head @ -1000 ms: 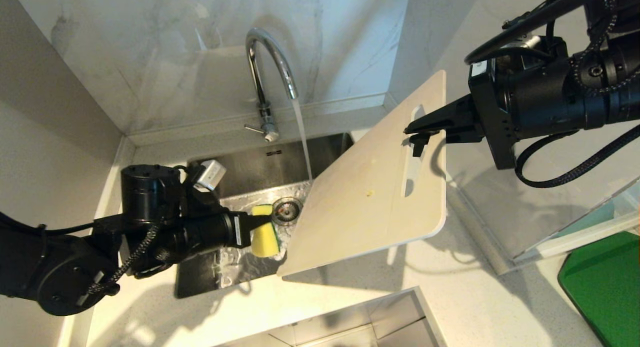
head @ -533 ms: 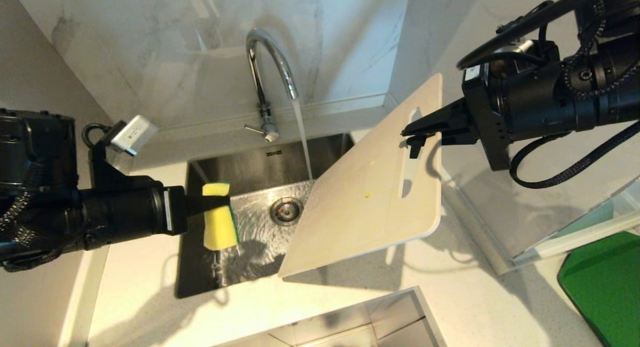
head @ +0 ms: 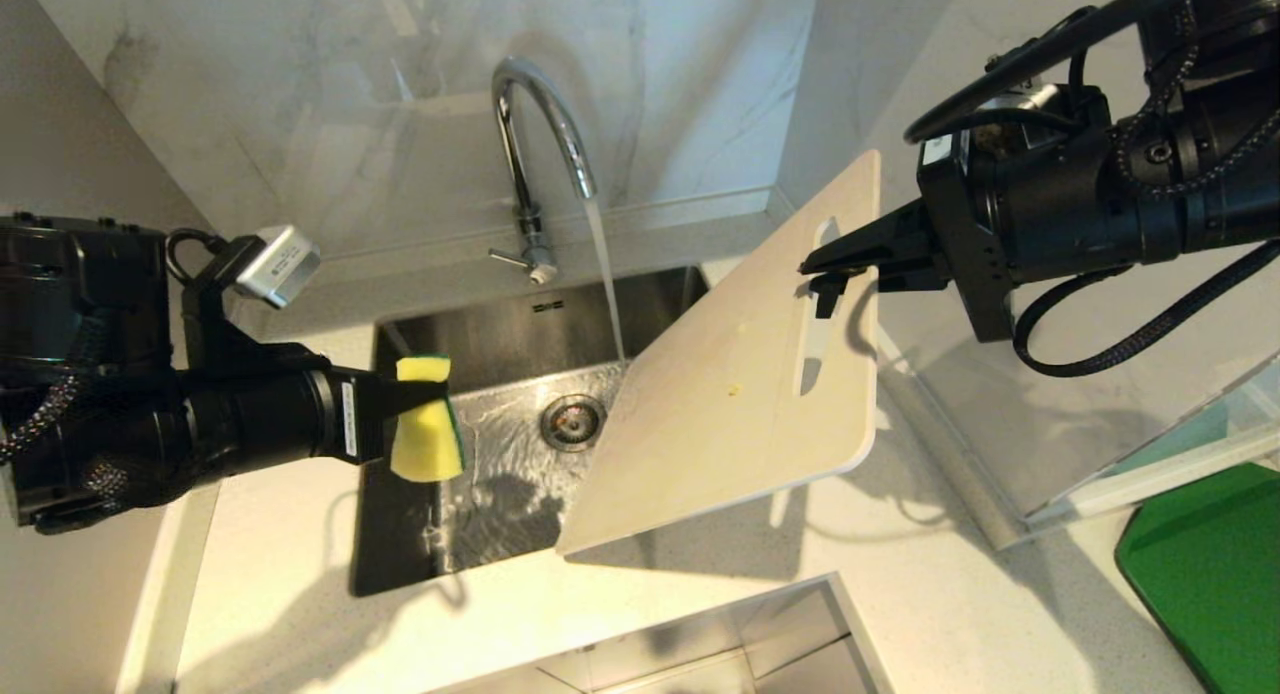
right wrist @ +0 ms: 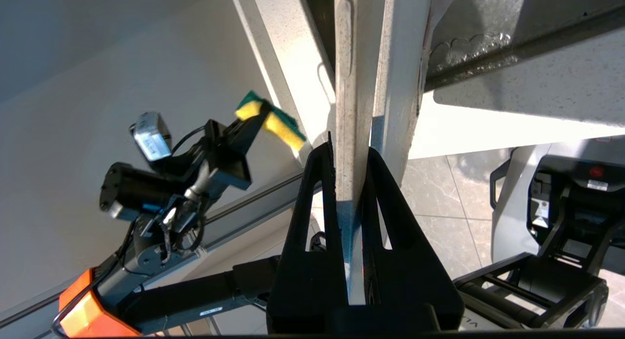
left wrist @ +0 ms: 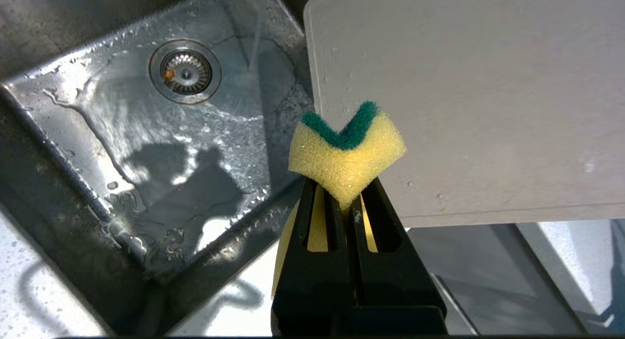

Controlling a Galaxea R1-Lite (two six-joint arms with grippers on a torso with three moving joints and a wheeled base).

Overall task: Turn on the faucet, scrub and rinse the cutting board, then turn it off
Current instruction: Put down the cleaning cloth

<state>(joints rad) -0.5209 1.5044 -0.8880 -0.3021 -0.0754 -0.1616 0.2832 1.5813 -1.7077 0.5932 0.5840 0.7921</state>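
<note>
The faucet (head: 535, 164) is standing at the back edge of the steel sink (head: 400, 534), and water is running from its arched spout in a thin stream (head: 607, 284) that is falling to the wet sink floor just beside the upper corner of the cutting board (head: 720, 414). The right gripper (head: 825, 274) is holding this cream-white board by its raised edge next to the slot handle, with the fingers (right wrist: 317, 192) clenched on either face of the board. The board is being held tilted, with its lower end reaching over the right part of the sink and the front tabletop (head: 640, 614). A small yellowish spot (head: 736, 389) is showing near the middle of the board's upper face. The left gripper (head: 415, 404) is positioned over the left side of the sink, apart from the board, with its fingers (left wrist: 337, 217) clenched on a yellow sponge (head: 425, 429) with a green scouring layer; in the left wrist view the sponge is being pinched into a V shape. The round drain (head: 573, 421) is lying between the sponge and the board. A green board (head: 1215, 574) is lying on the tabletop at the far right.
</note>
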